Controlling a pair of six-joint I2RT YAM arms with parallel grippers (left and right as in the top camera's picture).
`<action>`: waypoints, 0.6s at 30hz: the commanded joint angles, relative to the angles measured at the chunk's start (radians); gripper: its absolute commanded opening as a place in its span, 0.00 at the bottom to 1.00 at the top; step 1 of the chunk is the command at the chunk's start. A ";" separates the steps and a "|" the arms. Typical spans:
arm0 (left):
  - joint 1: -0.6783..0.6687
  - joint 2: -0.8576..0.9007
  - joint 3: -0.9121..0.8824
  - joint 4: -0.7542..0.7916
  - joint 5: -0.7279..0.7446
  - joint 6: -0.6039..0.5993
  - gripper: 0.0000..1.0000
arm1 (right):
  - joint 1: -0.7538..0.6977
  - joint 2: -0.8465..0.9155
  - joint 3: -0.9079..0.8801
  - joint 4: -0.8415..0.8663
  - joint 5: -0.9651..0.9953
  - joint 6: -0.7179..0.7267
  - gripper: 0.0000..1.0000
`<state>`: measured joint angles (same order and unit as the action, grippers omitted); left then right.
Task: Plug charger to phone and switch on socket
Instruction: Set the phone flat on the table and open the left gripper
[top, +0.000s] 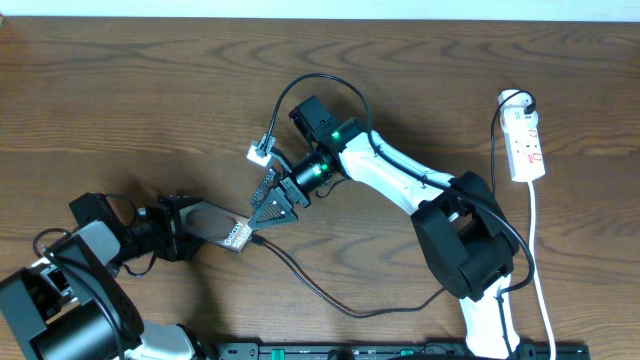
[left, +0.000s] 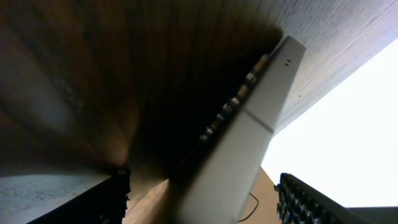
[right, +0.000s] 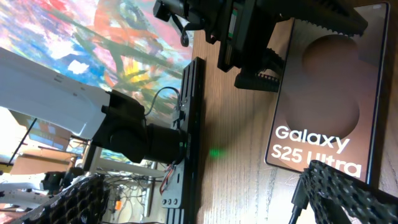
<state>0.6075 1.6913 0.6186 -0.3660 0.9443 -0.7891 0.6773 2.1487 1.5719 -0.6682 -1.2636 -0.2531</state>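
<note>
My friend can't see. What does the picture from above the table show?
The left gripper holds the phone by one end, while the right gripper hovers at its other end, beside the charger tip. The socket lies on the wooden table, far right.

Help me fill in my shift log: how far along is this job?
Done: the left end effector grips the phone. In hand: the charger tip sits at the phone's labelled end, by the open right end effector; whether it is seated, I cannot tell. Left: switching on the socket, which neither end effector is near.
</note>
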 joint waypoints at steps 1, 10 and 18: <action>0.005 0.114 -0.083 -0.021 -0.779 0.069 0.82 | 0.005 0.007 0.018 -0.001 -0.018 -0.005 0.99; 0.005 0.114 -0.027 -0.056 -0.860 0.070 0.82 | 0.005 0.007 0.018 -0.001 -0.018 -0.006 0.99; 0.005 0.114 -0.007 -0.056 -0.871 0.069 0.81 | 0.005 0.007 0.018 -0.001 -0.017 -0.006 0.99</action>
<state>0.5934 1.6924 0.6769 -0.4545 0.8528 -0.8207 0.6773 2.1487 1.5719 -0.6682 -1.2636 -0.2531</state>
